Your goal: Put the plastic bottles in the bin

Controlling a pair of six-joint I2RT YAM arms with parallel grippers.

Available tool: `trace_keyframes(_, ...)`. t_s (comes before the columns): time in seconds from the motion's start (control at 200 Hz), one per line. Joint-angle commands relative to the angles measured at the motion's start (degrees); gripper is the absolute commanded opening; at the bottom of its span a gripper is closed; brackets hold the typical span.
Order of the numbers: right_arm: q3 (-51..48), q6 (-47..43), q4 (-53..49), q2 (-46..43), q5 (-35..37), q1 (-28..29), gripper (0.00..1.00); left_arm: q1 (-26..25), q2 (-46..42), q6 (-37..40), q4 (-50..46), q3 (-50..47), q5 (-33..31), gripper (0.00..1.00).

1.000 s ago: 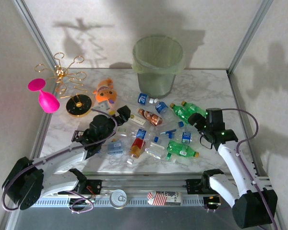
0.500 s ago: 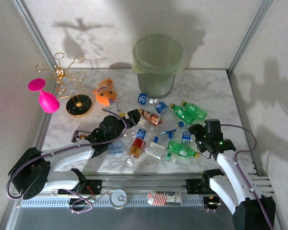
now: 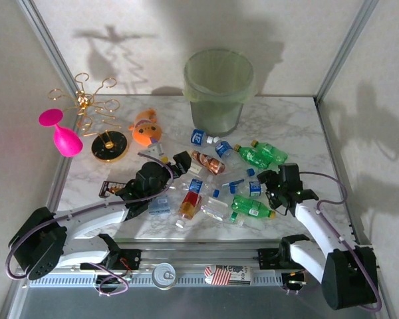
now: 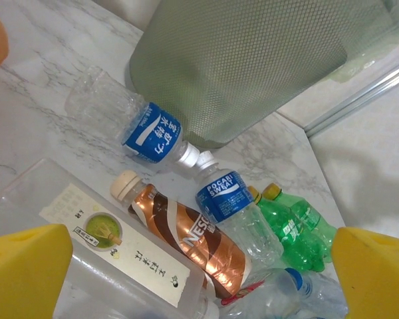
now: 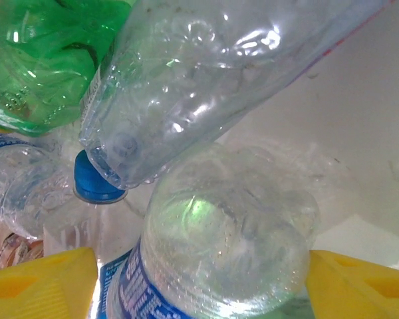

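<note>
Several crushed plastic bottles (image 3: 216,186), clear, green and brown, lie scattered in front of the pale-green bin (image 3: 219,86). My left gripper (image 3: 171,158) is open at the pile's left edge. In the left wrist view its jaws (image 4: 199,266) stand wide over a clear white-label bottle (image 4: 113,259) and a brown bottle (image 4: 193,242), with the bin (image 4: 253,60) behind. My right gripper (image 3: 269,181) is low at the pile's right side. Its yellow fingers (image 5: 359,286) stand open around a clear blue-label bottle (image 5: 226,246), under another clear bottle (image 5: 206,73).
An orange plush toy (image 3: 145,127), a pink wine glass (image 3: 61,133) and a gold wire rack (image 3: 96,109) on a black base stand at the left. A can (image 3: 164,274) and a small carton (image 3: 227,274) lie by the near rail. Green bottles (image 3: 263,154) lie right of the bin.
My left arm has moved slightly right at the pile's edge. My right gripper came down and nearer from the green bottles and narrowed slightly around the blue-label bottle.
</note>
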Motion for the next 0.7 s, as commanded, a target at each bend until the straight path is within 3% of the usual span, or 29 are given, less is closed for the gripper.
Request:
trace_keyframes(0.0, -0.81, 0.84, 5.05, 2.02, 0.02, 0.56, 0.82, -0.28, -1.71, 1.08, -1.4, -0.63, -2.44, 1.0)
trace_keyframes(0.461, -2.66, 2.87, 14.01, 9.19, 0.85, 2.91, 0.82, -0.21, -4.63, 0.55, -3.66, -1.59, -7.97, 1.0)
trace_keyframes(0.696, -1.8, 2.35, 14.68, 10.27, 2.71, 3.19, 0.77, -0.1, -6.51, 0.19, -4.41, -2.59, -10.57, 1.0)
